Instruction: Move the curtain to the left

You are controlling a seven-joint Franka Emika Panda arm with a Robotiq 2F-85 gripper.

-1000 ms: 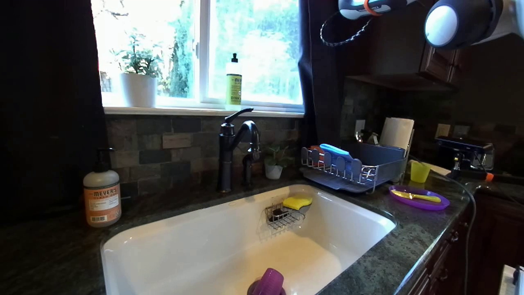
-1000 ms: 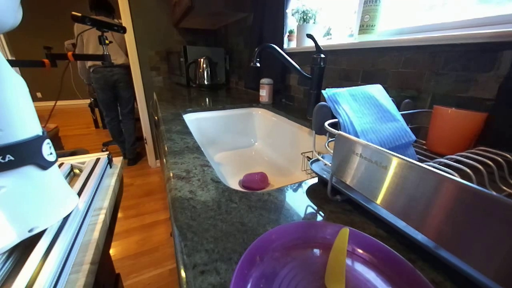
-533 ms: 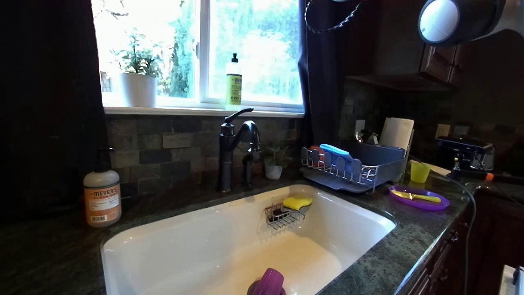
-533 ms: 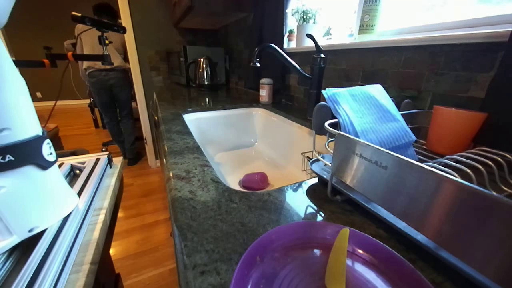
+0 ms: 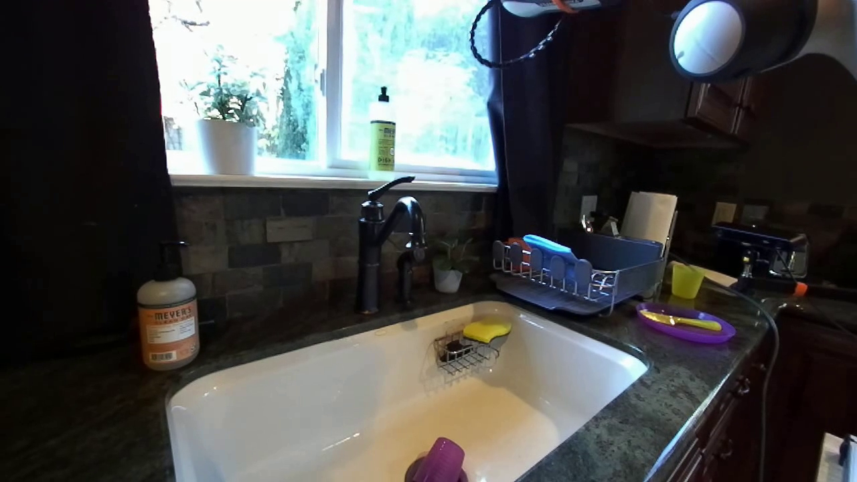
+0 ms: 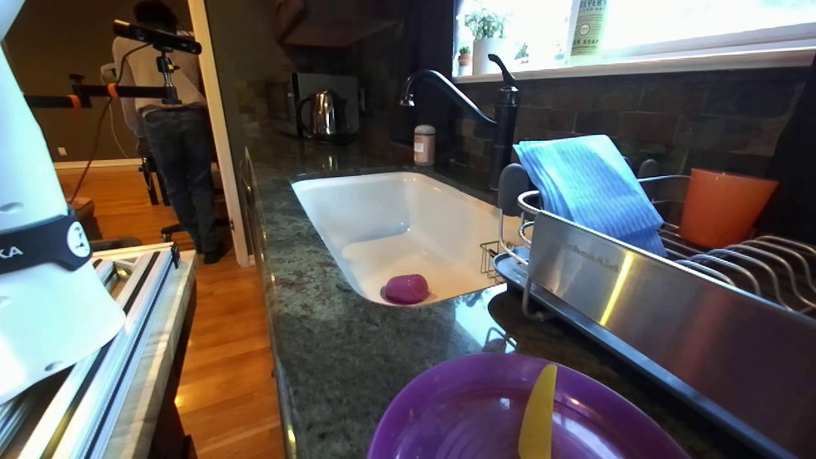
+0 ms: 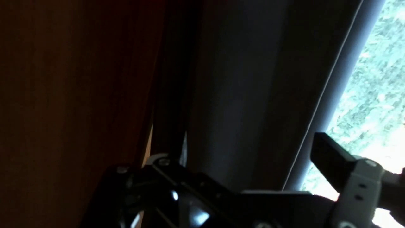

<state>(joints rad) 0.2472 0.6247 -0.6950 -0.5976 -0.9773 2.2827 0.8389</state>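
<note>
A dark curtain (image 5: 529, 134) hangs at the right side of the window in an exterior view. In the wrist view the curtain (image 7: 240, 95) hangs in folds, with its pale-stitched edge against the bright window. My gripper (image 7: 239, 150) points at the curtain. The right finger (image 7: 335, 161) stands in front of the curtain's edge and the glass. The left finger side is very dark and hard to make out. The jaws stand wide apart with nothing seen gripped. Whether a finger touches the cloth I cannot tell. In both exterior views the fingers are out of frame.
A brown cabinet (image 7: 79, 95) stands left of the curtain in the wrist view. A dish rack (image 5: 602, 268), the faucet (image 5: 371, 261) and the sink (image 5: 281, 402) lie below. A soap bottle (image 5: 382, 144) and a potted plant (image 5: 227, 144) stand on the sill.
In an exterior view the arm's hand and its cable loop have moved left, across the curtain toward the window, rising and then dipping slightly. The curtain shows no clear change.
</note>
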